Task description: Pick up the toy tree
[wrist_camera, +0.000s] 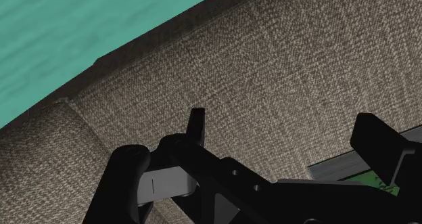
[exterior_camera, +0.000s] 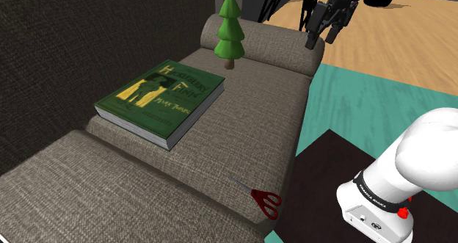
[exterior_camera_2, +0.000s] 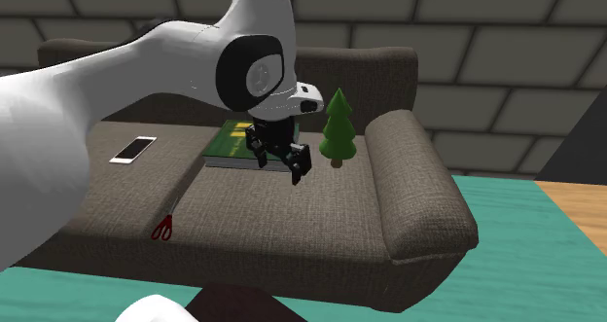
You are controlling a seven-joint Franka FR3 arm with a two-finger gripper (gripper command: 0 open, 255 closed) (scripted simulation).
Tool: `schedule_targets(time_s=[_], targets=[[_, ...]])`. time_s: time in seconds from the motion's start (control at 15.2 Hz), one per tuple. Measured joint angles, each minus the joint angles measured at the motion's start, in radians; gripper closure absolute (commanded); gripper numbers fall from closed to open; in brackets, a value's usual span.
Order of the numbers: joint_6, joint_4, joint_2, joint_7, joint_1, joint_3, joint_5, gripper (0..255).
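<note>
Hand (exterior_camera: 321,34) released, fingers apart, nothing between them; hangs in air over bare sofa (exterior_camera: 249,124) seat. Book (exterior_camera: 161,98) corner just beside hand. Armrest (exterior_camera_2: 418,184) near, open seat around. Toy tree (exterior_camera: 230,32) upright on seat between book and armrest, apart from hand, toward shoulder view's left.

A teal rug (exterior_camera: 367,102) adjoins the grey-brown fabric sofa (exterior_camera: 242,131) and wooden floor (exterior_camera: 396,43).
</note>
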Motion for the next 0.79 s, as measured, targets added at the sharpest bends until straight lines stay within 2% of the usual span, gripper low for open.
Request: schedule_targets(time_s=[0.07,0.2,0.79], targets=[[0.0,0.0,0.0,0.0,0.0,0.0,0.0,0],[0.055,-0.009,0.019,0.007,-0.002,-0.003,0.017,0],[0.416,0.032,0.203,0.04,0.0,-0.025,0.146,0]])
